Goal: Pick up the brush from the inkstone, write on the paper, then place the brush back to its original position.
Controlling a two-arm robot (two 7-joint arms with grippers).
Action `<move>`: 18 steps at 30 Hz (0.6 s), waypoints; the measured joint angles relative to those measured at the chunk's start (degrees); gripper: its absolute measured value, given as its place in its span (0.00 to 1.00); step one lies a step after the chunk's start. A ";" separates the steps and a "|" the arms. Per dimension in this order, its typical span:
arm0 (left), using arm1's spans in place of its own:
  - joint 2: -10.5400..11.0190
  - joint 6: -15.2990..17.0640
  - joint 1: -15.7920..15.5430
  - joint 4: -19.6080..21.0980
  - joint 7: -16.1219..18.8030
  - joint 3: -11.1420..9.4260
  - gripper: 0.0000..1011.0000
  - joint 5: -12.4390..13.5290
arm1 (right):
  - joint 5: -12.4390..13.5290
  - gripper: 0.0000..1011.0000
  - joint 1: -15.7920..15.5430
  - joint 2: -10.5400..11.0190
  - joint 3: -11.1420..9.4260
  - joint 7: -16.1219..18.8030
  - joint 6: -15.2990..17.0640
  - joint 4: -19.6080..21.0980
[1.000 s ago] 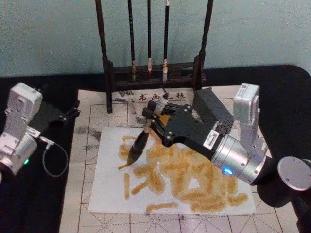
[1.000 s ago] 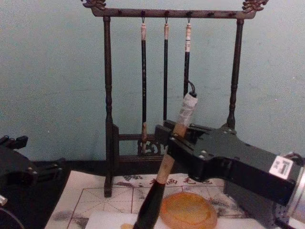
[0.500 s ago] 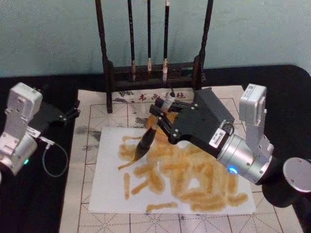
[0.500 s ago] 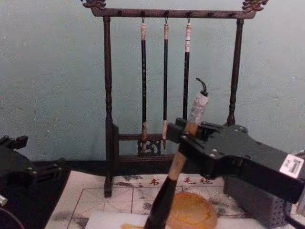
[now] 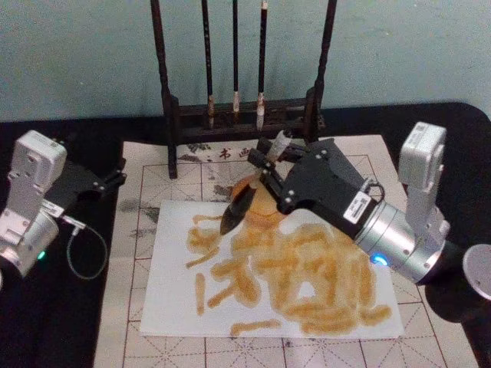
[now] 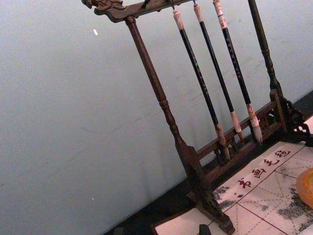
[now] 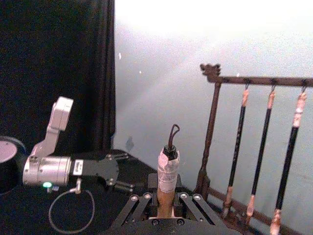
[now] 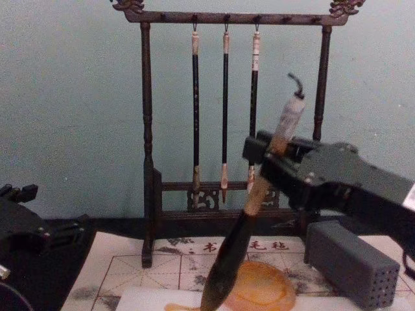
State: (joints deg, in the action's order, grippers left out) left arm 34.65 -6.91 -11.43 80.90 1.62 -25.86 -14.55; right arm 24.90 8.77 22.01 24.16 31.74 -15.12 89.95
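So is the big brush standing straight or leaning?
Leaning: the brush slants in the right claw, cap high, bristles down by the paper.

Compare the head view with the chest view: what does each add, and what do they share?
Head view adds: the whole paper covered with orange strokes, and a cable loop. Chest view adds: the rack's top bar with its hooks, and the grey block. Shared: the right gripper shut on the tilted brush, the inkstone, three hanging brushes, the mat, and the left gripper parked at the left.
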 joint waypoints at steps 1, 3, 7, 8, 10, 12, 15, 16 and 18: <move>0.00 0.00 0.00 0.00 0.00 0.00 0.99 0.00 | 0.12 0.18 -0.11 0.06 -0.18 -0.06 -0.04 0.25; 0.00 0.00 0.00 0.00 0.00 0.00 0.99 0.00 | 0.41 0.18 -0.31 0.15 -0.66 -0.24 -0.09 0.75; 0.00 0.00 0.00 0.00 0.00 0.00 0.99 0.00 | 1.73 0.18 -0.69 0.16 -2.32 -1.16 0.15 1.64; 0.00 0.00 0.00 0.00 0.00 0.00 0.99 0.00 | 2.01 0.18 -0.74 0.10 -2.64 -1.41 0.29 1.74; 0.00 0.00 0.00 0.00 0.00 0.00 0.99 0.00 | 3.09 0.18 -0.89 -0.13 -3.73 -2.12 0.92 1.92; 0.00 0.00 0.00 0.00 0.00 0.00 0.99 0.00 | 3.76 0.18 -0.97 -0.34 -4.45 -2.69 1.34 1.96; 0.00 0.00 0.00 0.00 0.00 0.00 0.99 0.00 | 5.16 0.18 -1.05 -0.84 -5.79 -3.95 2.57 1.93; 0.00 0.00 0.00 0.00 0.00 0.00 0.99 0.00 | 6.07 0.18 -1.03 -1.20 -6.53 -4.79 3.59 1.71; 0.00 0.00 0.00 0.00 0.00 0.00 0.99 0.00 | 7.54 0.18 -0.85 -1.91 -7.61 -6.50 5.54 1.24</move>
State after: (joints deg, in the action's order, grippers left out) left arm 34.64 -6.91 -11.43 80.90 1.62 -25.86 -14.55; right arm 32.44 7.92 20.09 16.55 25.24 -9.58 91.19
